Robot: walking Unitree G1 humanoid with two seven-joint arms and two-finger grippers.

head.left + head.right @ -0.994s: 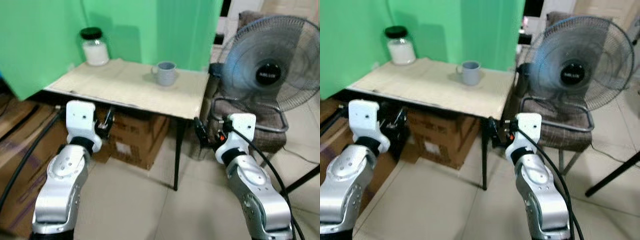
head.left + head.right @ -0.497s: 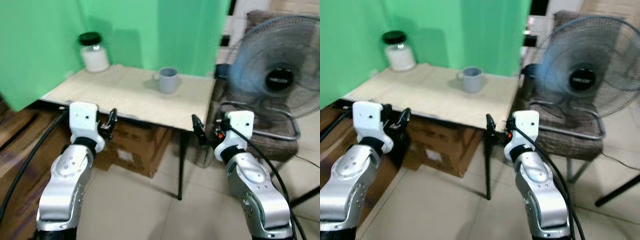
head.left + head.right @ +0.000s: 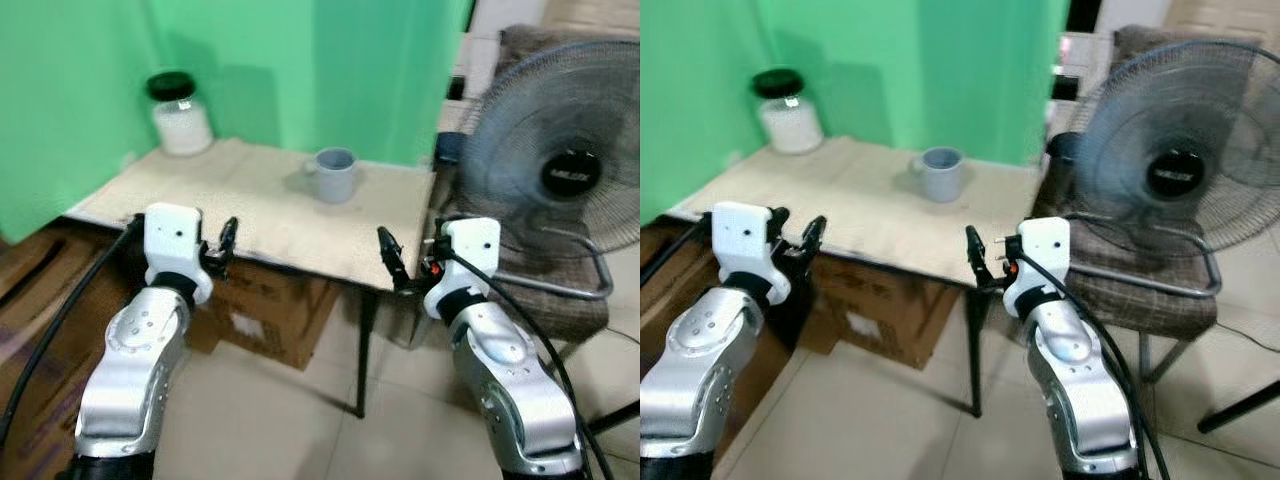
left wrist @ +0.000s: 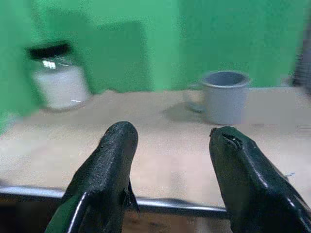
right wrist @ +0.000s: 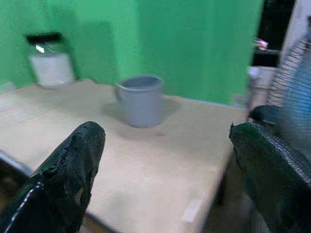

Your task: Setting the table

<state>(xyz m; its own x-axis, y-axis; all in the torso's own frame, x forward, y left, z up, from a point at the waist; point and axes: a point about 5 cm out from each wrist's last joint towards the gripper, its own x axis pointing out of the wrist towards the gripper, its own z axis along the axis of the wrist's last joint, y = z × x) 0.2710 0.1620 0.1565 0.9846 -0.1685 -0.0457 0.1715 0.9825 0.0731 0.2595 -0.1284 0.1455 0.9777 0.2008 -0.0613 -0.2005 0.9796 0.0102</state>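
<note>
Mug (image 3: pixel 335 174) stands toward the table's (image 3: pixel 250 215) far right, untouched, while the left gripper (image 3: pixel 222 248) and right gripper (image 3: pixel 392 262) hover empty with fingers spread at its near edge: an approach step, reaching forward next.

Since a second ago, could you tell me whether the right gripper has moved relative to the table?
Yes. The right gripper has moved forward at about the same height, closer to the tabletop at its near right corner, fingers open.

Both grippers (left (image 3: pixel 226 240), right (image 3: pixel 388 258)) closer, at table (image 3: pixel 260 190) edge.
</note>
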